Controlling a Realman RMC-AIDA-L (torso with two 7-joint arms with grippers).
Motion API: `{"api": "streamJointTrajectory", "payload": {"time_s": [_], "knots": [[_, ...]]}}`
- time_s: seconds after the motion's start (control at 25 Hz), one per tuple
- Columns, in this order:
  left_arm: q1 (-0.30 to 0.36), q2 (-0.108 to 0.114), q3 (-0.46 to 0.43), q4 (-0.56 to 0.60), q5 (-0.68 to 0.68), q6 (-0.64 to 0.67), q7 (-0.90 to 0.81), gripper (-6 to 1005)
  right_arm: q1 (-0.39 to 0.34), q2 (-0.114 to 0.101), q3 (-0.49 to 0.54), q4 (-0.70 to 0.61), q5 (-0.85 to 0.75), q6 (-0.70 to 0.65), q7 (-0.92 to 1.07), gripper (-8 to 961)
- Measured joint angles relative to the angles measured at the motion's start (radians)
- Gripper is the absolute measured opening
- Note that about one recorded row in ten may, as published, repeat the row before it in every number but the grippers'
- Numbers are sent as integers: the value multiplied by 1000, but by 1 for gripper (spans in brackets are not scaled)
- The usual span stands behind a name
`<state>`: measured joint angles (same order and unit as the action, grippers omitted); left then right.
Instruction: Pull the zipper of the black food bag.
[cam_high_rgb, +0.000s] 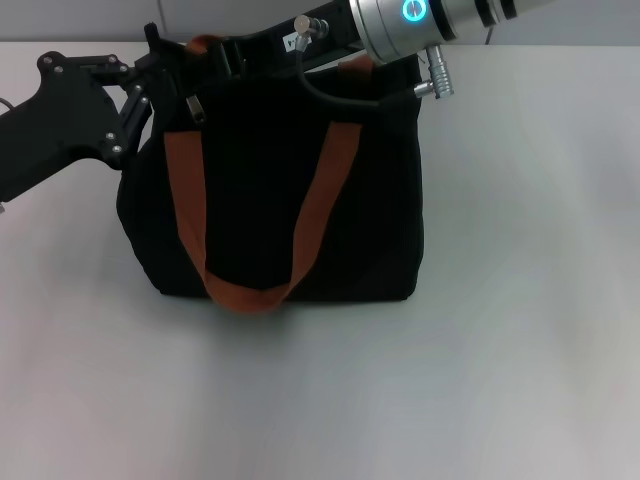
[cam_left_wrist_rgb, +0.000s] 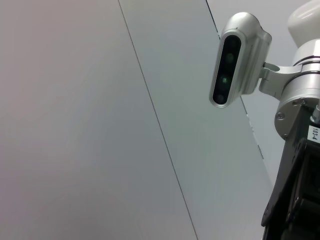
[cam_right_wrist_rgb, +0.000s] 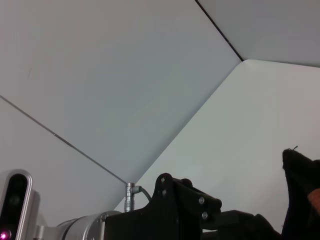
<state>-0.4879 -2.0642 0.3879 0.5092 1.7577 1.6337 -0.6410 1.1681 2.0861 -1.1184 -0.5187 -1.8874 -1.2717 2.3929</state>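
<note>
right arm label (cam_left_wrist_rgb: 315, 133): small white sticker on the arm housing, left wrist view, reads "10.4" or close to it, printed sideways
arm sticker (cam_high_rgb: 291, 42): small white tag on the black link above the bag in the head view, print too small to read
bag, table: no text or brand visible

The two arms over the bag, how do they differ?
The left arm is silver with a black gripper and comes in from the bag's left corner. The right arm is silver with a glowing blue ring, reaching across the bag's top rim. Both meet at the bag's upper left.
</note>
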Motion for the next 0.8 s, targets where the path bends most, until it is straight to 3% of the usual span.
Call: {"api": "streamJointTrajectory", "payload": {"time_s": [0.08,0.28,0.52,0.8], "knots": [[-1,0,2,-1,0,-1,3,75,-1,0,0,0,0,1,0,676],[0,-1,-1,-1,0,0,6,78,-3,0,-1,1,1,2,2,438],[3,0,-1,-1,0,0,5,80,-4,0,-2,2,-2,2,7,419],[5,-1,-2,0,0,0,4,84,-8,0,-17,2,-4,12,11,308]]}}
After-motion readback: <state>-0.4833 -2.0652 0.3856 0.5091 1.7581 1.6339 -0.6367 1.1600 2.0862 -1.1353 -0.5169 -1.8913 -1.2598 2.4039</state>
